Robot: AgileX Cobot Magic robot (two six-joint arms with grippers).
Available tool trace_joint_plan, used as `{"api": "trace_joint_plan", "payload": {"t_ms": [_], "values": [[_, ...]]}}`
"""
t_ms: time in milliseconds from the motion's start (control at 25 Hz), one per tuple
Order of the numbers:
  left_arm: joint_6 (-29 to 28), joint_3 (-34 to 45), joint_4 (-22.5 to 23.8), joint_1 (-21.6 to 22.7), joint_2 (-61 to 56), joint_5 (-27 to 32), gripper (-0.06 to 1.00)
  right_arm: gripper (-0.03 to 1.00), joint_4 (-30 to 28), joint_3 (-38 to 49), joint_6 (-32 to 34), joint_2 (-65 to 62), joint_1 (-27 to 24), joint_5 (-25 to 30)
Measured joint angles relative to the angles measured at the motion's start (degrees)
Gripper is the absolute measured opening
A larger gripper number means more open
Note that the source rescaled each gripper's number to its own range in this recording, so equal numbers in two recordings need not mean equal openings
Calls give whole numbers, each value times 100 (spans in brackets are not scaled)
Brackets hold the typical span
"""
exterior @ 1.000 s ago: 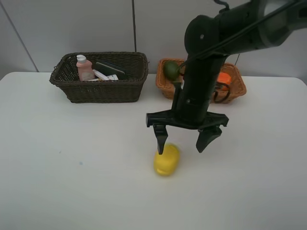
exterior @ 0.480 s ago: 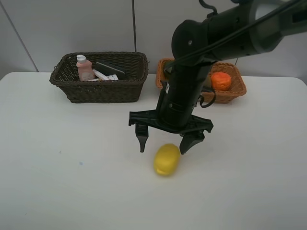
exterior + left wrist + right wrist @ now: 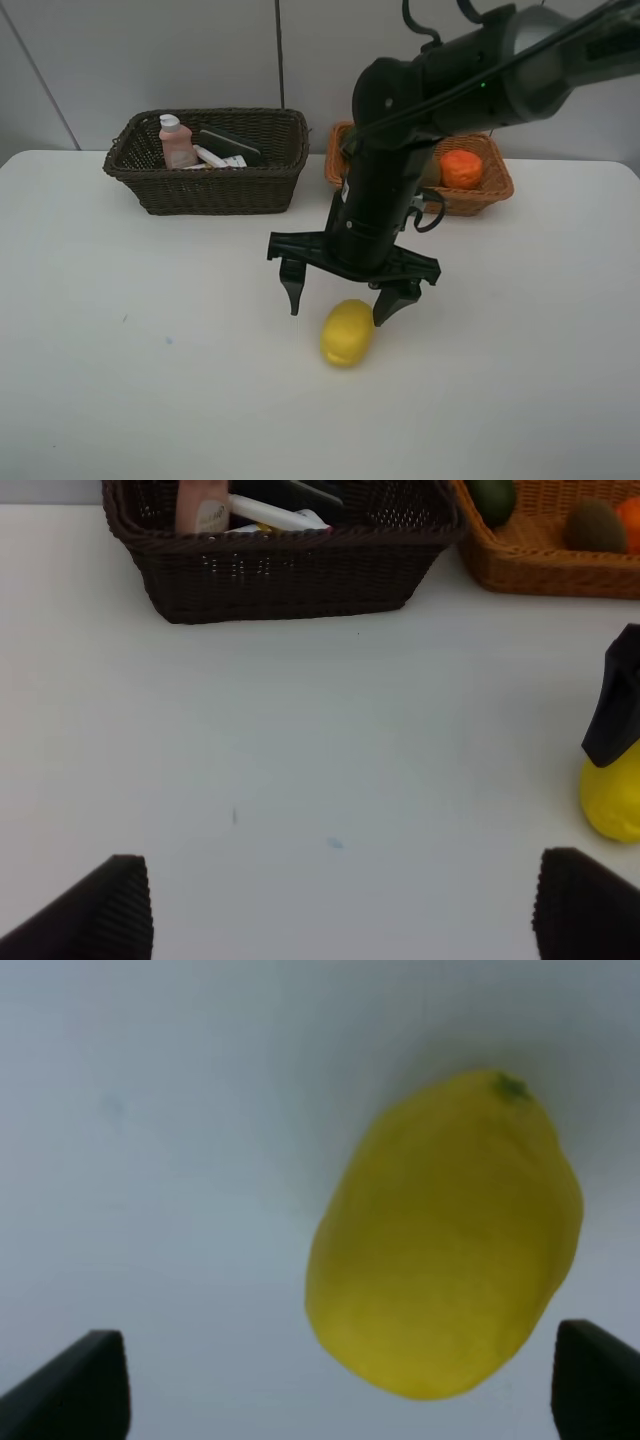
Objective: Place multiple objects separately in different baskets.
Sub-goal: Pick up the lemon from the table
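Observation:
A yellow lemon [image 3: 347, 332] lies on the white table. My right gripper [image 3: 340, 305] hangs open just above and behind it, one finger on each side; the right wrist view shows the lemon [image 3: 445, 1235] close below the gripper [image 3: 340, 1385]. The dark brown basket [image 3: 215, 192] holds the pink bottle [image 3: 177, 142], the marker [image 3: 212, 157] and the dark eraser block [image 3: 230, 146]. The orange-tan basket [image 3: 486, 196] holds the orange [image 3: 461, 168]; the left wrist view shows the avocado [image 3: 492, 498] and kiwi [image 3: 594, 525] in it. My left gripper [image 3: 350, 920] is open and empty. The blue-capped bottle is out of view.
Both baskets stand side by side at the table's far edge near the wall. The right arm [image 3: 400, 160] reaches over the orange-tan basket's left part and hides it from above. The lemon [image 3: 612, 795] also shows at the edge of the left wrist view.
My right gripper moved left and lowered, from having the lemon under its left finger to straddling it. The lemon has not moved. Little changed in the last half second.

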Motion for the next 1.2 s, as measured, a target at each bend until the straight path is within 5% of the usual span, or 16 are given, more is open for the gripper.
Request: {"api": "trace_joint_plan", "payload": {"t_ms": [1120, 1200], "values": [[0, 0, 0, 0, 0, -2, 100, 100, 12, 15, -127, 1033, -5, -98], [0, 0, 0, 0, 0, -2, 100, 89, -5, 15, -127, 1033, -5, -83]]}}
